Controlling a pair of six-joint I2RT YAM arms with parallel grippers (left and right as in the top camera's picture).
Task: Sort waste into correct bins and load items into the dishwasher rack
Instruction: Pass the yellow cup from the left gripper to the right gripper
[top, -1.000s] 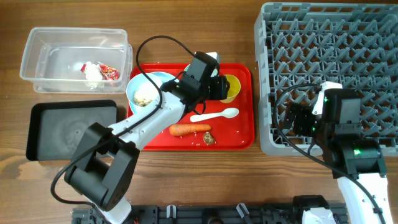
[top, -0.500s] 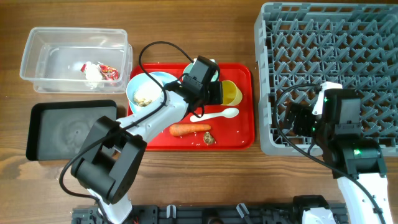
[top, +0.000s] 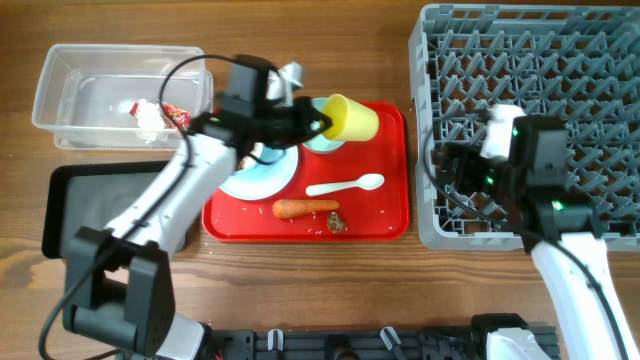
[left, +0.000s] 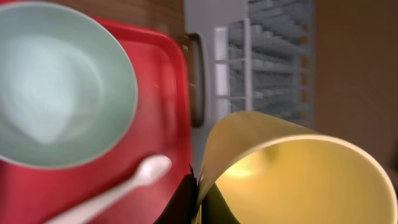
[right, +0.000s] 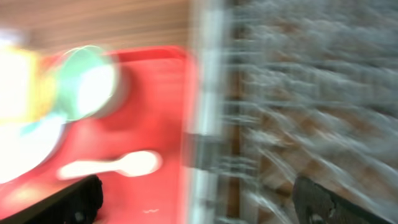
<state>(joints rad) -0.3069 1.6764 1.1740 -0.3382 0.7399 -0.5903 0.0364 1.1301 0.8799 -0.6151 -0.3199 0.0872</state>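
My left claw (top: 322, 120) is pinching the rim of the yellow cup (top: 352, 118). Half a second ago that cup stood on the red tray (top: 392, 215) beside the mint-green bowl (top: 322, 142). Now it is lifted and tipped on its side above the tray's far edge, between the bowl and the grey rack (top: 530, 90). My left arm has also swung to the left and lies over the light-blue plate (top: 265, 178).

My right claw (right: 198, 186) is spread wide at the rack's left wall. It has shifted a little since then, and its own camera view is smeared.

The white spoon (top: 346, 185), the carrot (top: 305, 208) and the brown scraps (top: 335, 224) lie on the near half of the tray, where they were. The red-and-white wrapper (top: 176, 116) and the white tissue (top: 148, 116) sit in the clear tub (top: 60, 75) at the far left. The black tray (top: 75, 205) is just nearer than the tub.

Any print on the wrapper is too small to read.
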